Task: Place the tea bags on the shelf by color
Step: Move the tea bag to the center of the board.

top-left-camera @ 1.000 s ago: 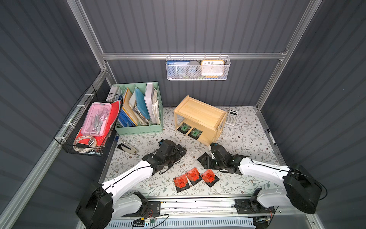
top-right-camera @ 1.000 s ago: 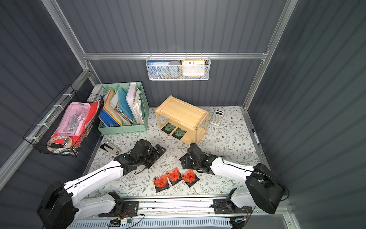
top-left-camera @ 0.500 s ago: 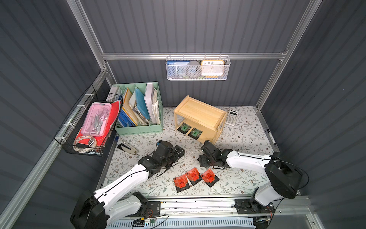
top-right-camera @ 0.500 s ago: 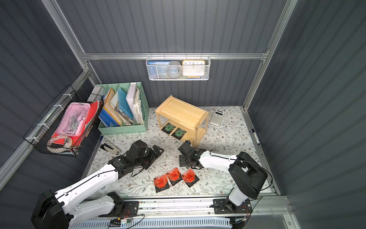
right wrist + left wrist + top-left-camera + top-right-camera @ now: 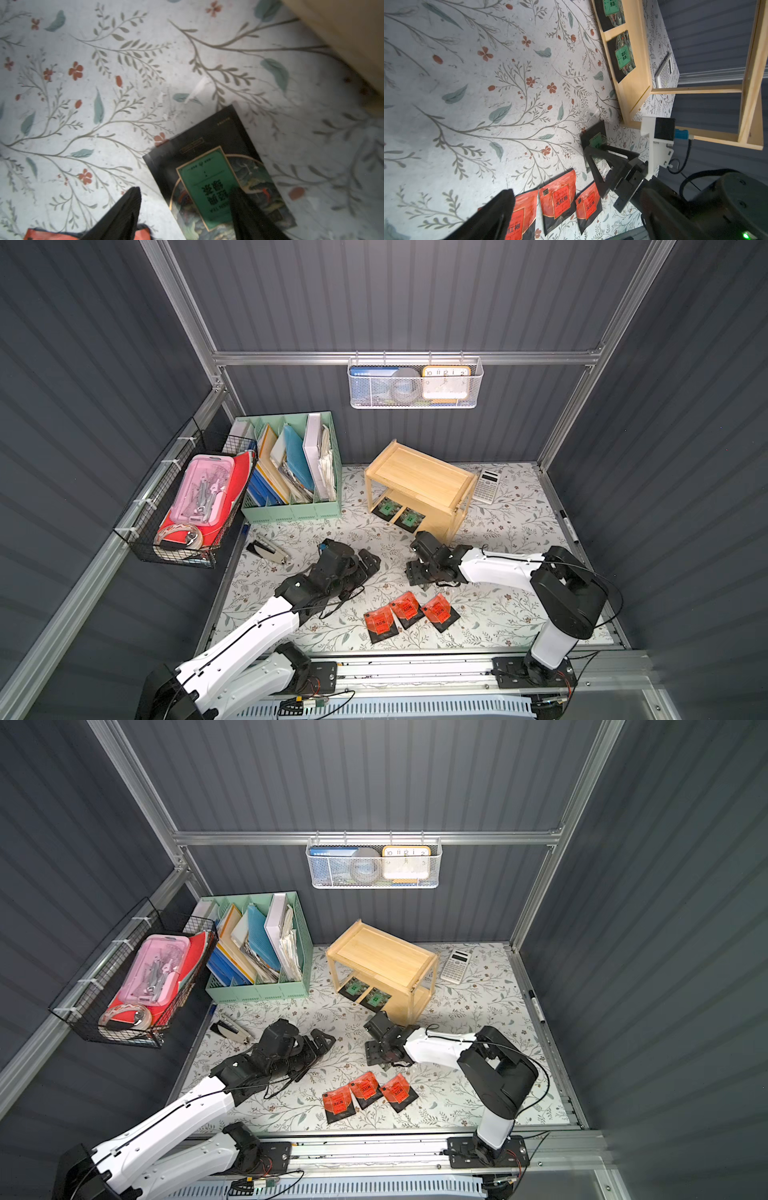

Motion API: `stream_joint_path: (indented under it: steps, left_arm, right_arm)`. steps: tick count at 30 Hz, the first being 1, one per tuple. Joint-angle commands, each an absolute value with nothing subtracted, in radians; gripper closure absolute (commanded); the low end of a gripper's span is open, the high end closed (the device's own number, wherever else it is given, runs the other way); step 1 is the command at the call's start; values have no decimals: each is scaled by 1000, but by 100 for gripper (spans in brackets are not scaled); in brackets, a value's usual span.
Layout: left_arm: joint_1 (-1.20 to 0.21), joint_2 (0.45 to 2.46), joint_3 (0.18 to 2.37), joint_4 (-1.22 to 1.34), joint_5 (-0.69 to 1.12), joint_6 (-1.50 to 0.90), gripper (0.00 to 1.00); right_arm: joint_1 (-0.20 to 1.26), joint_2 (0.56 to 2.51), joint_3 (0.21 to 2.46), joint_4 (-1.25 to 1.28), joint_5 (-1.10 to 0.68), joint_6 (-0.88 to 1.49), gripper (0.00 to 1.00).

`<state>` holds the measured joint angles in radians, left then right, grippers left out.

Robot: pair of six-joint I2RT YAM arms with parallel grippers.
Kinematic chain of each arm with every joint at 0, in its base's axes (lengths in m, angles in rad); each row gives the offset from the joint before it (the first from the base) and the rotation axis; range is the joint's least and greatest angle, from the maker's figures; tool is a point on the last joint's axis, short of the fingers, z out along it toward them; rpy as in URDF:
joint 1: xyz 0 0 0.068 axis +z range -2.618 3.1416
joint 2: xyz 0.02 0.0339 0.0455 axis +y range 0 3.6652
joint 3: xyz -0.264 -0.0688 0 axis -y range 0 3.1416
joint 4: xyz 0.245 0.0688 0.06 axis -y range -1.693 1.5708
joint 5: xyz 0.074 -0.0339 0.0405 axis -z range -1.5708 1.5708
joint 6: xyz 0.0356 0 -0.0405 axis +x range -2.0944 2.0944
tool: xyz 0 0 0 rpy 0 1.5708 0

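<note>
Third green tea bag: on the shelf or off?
Off. The green tea bag lies on the floral mat short of the shelf, partly under the open right gripper.

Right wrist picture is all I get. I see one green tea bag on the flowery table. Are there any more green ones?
Observer: Yes, two green tea bags lie side by side on the bottom board of the shelf.
Operator: Is anything on the top board?
Observer: No. In both top views the top board is bare.
Operator: How many red ones are there?
Observer: Three red tea bags lie in a row on the table, none on the shelf yet.
</note>
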<state>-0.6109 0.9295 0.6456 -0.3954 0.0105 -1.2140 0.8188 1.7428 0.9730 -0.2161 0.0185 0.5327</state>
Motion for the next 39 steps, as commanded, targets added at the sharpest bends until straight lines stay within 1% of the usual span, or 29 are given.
stream_joint_path:
  steps: [1,11,15,17,21,27,31,35,39]
  left_arm:
    - [-615,903,630,-455,-15,-1227,0]
    - [-615,862,612,-470,-19,-1232,0]
    - [-615,863,597,-444,-17,-1239,0]
    - [-615,872,590,-426,-14,-1241,0]
    - [-613,897,580,-392,-6,-1245,0]
    - [-579,948,573,-341,35,-1225,0]
    - [-529,975,578,-325,78,-1199,0]
    - [-475,980,584,-326,121,-1176,0]
    - [-456,988,600,-343,143,-1152,0]
  right_arm:
    - [829,1794,994,-179,-100,493,28]
    - [850,1886,1126,-150,-292,386,28]
    - [850,1853,1134,-151,-262,412,28]
    - [850,1823,1128,-175,-205,446,28]
    - [850,1764,1092,-209,-157,553,29]
    - [854,1697,1010,-217,-156,768,40]
    - [872,1705,992,-203,-169,858,42]
    - [901,1743,1017,-209,-182,887,42]
    - [924,1773,1036,-188,-176,911,42]
